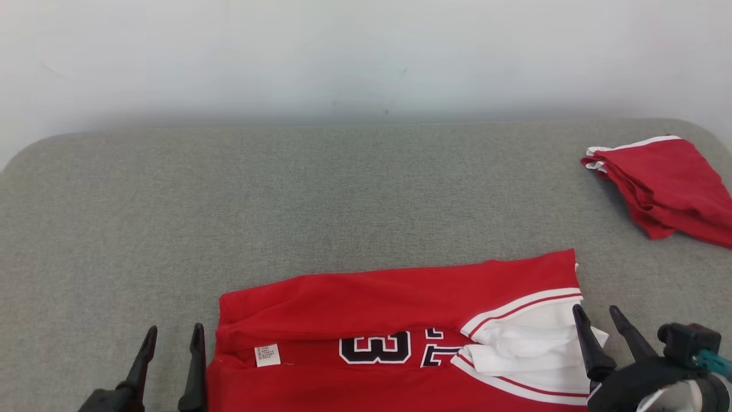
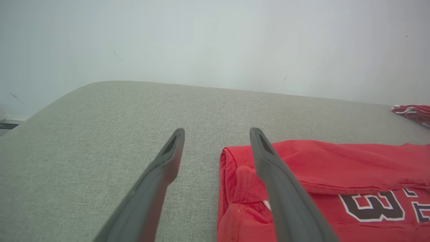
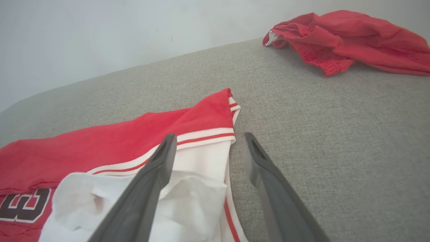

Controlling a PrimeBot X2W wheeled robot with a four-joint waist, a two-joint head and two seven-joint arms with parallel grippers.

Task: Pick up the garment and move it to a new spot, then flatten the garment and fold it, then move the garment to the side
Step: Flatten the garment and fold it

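Observation:
The garment (image 1: 394,309) is a red jersey with white trim and dark numerals, lying folded over on the grey cushioned surface at the front centre. My left gripper (image 1: 174,337) stands open at its left edge, holding nothing; in the left wrist view the garment (image 2: 336,168) lies to the right of the left gripper (image 2: 217,133), with one finger over its corner. My right gripper (image 1: 597,313) stands open over the white-trimmed right end, holding nothing. In the right wrist view the garment (image 3: 117,148) lies to the left of the right gripper (image 3: 207,137).
A second red cloth item (image 1: 669,189) with white trim lies bunched at the far right of the grey surface (image 1: 343,194), also seen as the red bundle (image 3: 346,37). A pale wall (image 1: 366,51) rises behind the surface's back edge.

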